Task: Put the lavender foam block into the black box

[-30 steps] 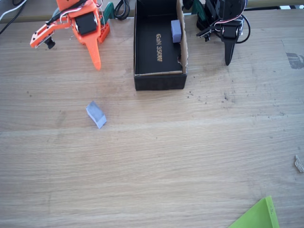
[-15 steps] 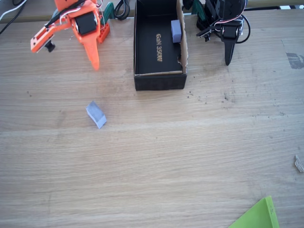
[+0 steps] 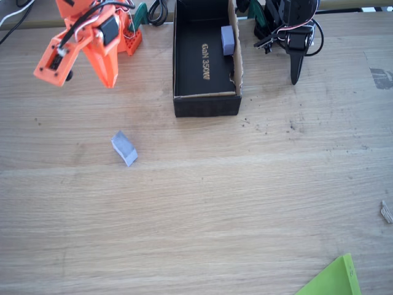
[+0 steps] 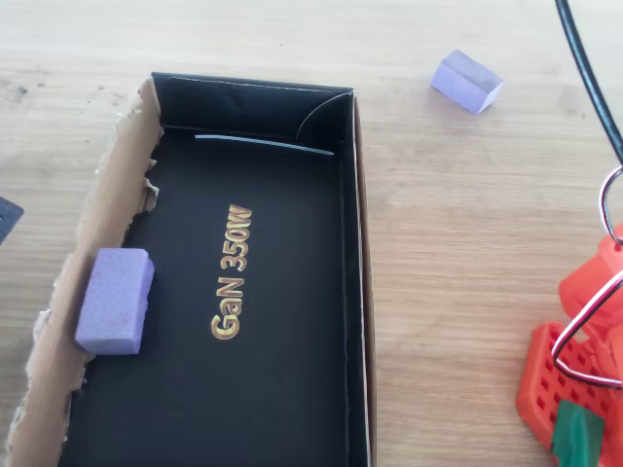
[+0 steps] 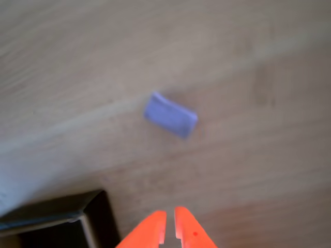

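Observation:
The lavender foam block [image 3: 124,148] lies loose on the wooden table, to the upper right of the black box [image 3: 206,104] in the fixed view. In the overhead view the block [image 4: 467,81] sits to the lower left of the box. The wrist view, somewhat blurred, has the block [image 5: 170,114] ahead of my gripper [image 5: 169,225], whose orange fingertips are nearly touching with nothing between them. My gripper [image 3: 108,78] hangs above the table, well up and left of the block. A second lavender block [image 4: 115,301] rests inside the box against its brown cardboard wall.
The arm's orange base [image 4: 574,379] stands left of the box in the overhead view, with cables around it. A green sheet corner [image 3: 331,279] pokes in at the lower right. A small scrap [image 3: 386,212] lies at the right edge.
My arm has swung left and forward, its fingertip shifting slightly left. The loose block, the box and the block inside it have not moved.

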Motion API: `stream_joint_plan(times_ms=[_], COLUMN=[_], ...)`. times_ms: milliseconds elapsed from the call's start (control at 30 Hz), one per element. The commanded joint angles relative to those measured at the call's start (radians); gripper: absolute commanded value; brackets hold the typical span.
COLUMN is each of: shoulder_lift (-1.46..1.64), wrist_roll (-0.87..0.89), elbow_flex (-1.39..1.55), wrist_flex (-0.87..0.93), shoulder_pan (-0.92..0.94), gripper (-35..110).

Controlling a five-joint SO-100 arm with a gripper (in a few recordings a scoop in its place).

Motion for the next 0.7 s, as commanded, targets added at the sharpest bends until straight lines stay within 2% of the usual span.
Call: stream_joint_plan(times_ms=[0,333,467,667], shoulder_lift=[0.009,-0.018,-0.025,-0.051], wrist_roll=[0.132,0.588,0.614,0.534], elbow_flex=[-0.031,-0.034,-0.031,-0.091], wrist_flex=[0.029,0.095,0.095,0.095], shoulder_pan=[0.006,-0.031,-0.037,-0.025], gripper=[0,0,0,0])
